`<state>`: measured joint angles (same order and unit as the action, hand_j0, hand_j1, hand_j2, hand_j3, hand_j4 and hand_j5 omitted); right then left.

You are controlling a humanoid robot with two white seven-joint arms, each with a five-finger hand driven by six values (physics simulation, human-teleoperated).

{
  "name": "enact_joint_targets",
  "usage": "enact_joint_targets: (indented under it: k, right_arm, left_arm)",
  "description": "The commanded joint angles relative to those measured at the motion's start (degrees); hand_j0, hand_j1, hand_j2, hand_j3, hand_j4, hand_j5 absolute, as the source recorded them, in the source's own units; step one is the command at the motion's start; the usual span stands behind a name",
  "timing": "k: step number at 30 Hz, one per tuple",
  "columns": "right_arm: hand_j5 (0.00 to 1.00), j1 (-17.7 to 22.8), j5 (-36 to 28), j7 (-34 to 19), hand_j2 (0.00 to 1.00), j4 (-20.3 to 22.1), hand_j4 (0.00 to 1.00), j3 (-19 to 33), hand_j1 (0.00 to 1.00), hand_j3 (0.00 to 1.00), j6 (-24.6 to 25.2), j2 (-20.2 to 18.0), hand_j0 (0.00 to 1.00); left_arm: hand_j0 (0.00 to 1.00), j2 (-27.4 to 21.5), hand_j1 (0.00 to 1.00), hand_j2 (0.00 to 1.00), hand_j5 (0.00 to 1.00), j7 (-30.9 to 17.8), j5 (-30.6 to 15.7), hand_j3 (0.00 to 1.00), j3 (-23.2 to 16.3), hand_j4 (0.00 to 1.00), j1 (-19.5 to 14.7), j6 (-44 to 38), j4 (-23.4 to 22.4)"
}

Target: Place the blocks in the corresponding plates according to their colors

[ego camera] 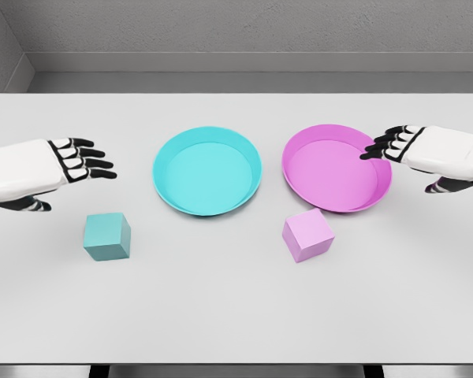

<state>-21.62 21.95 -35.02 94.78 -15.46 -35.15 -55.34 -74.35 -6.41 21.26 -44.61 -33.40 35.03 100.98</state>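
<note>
Both blocks, the small solid teal cube [107,236] and pink cube [307,235], look light, rigid, smooth; pinch opposite flat faces; left robot hand [79,161] and right robot hand [394,143] released, empty.

Single head view, high above the near edge, angled down across the white table [236,315], wall beyond

Both arms run off the side edges, and the right hand [426,153] seemingly hides part of the pink plate's [331,201] rim.
</note>
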Motion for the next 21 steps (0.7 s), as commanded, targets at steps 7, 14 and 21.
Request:
enact_joint_targets:
  k: [7,14,21]
  right_arm:
    - [1.0,-0.18,1.26,0.02,1.0,0.05,1.0,2.46,1.0,1.0,0.15,4.18,1.0]
    - [1.0,1.76,2.84,0.02,1.0,4.88,1.0,1.75,1.0,1.0,0.15,6.74,1.0]
    - [1.0,1.41,3.19,0.02,1.0,6.03,1.0,-5.45,1.0,1.0,0.15,6.65,1.0]
  left_arm:
    - [0.98,8.78,0.98,0.98,0.98,-10.99,4.66,0.98,-4.25,0.98,-3.16,-0.03,0.01]
    - [0.98,10.45,0.98,0.98,0.98,-12.75,11.25,0.98,-5.4,0.98,-3.43,-0.03,0.01]
    - [0.98,10.36,0.98,0.98,0.98,-12.75,15.65,0.98,-5.4,0.98,-3.43,-0.03,-0.25]
